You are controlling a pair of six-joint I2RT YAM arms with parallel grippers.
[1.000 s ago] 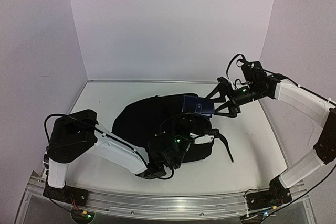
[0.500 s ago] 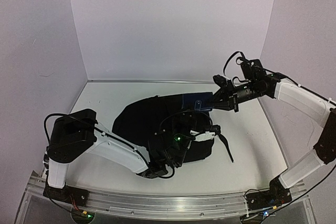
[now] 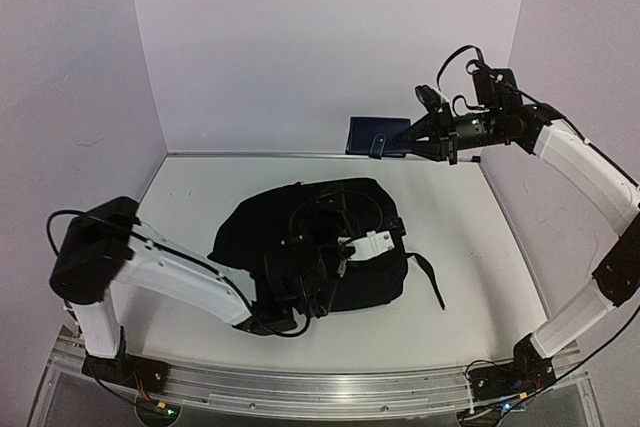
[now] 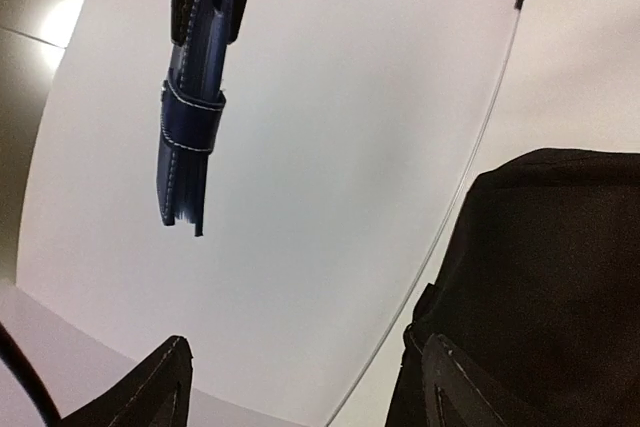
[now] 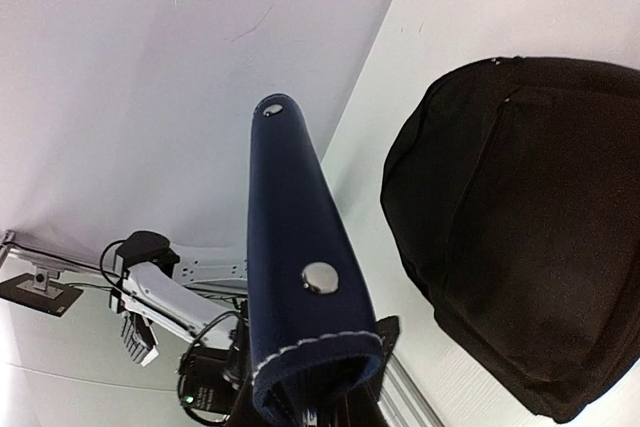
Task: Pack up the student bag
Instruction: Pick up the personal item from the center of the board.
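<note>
The student bag [image 3: 255, 232], a big black backpack, lies in the middle of the table, and its dark bulk also fills the right of both wrist views [image 4: 560, 277] [image 5: 520, 217]. My left gripper [image 4: 310, 387] is low at the bag's near side [image 3: 325, 265], open, with nothing between its fingers. My right gripper [image 3: 418, 137] is raised high over the back of the table, shut on a small dark-blue case [image 3: 378, 135] with a metal snap [image 5: 320, 276]. From the left wrist view the case [image 4: 190, 117] hangs edge-on above.
A bag strap [image 3: 430, 277] trails onto the table to the right of the bag. White walls close the back and both sides. The metal rail [image 3: 320, 382] with the arm bases runs along the near edge.
My right gripper closed on the dark-blue case and lifted it up and back off the bag. My left gripper opened and its arm swung lower and to the left.
</note>
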